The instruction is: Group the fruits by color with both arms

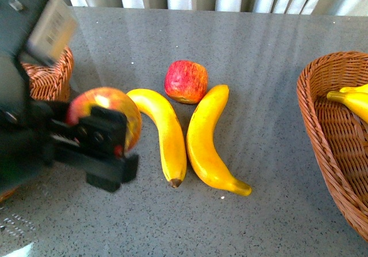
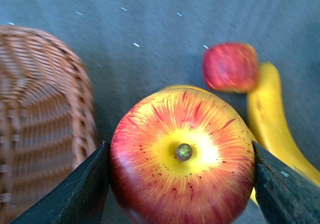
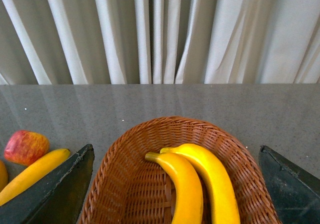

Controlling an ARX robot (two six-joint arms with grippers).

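My left gripper is shut on a red apple streaked with yellow, held above the table beside the left basket. In the left wrist view the apple fills the gap between both fingers, stem end facing the camera. A second red apple rests on the table, between the upper ends of two yellow bananas. My right gripper is open above the right basket, where two bananas lie. The right arm is out of the front view.
A brown wicker basket stands at the left, partly hidden by my left arm. The right wicker basket sits at the table's right edge. The table is grey stone with white curtains behind it.
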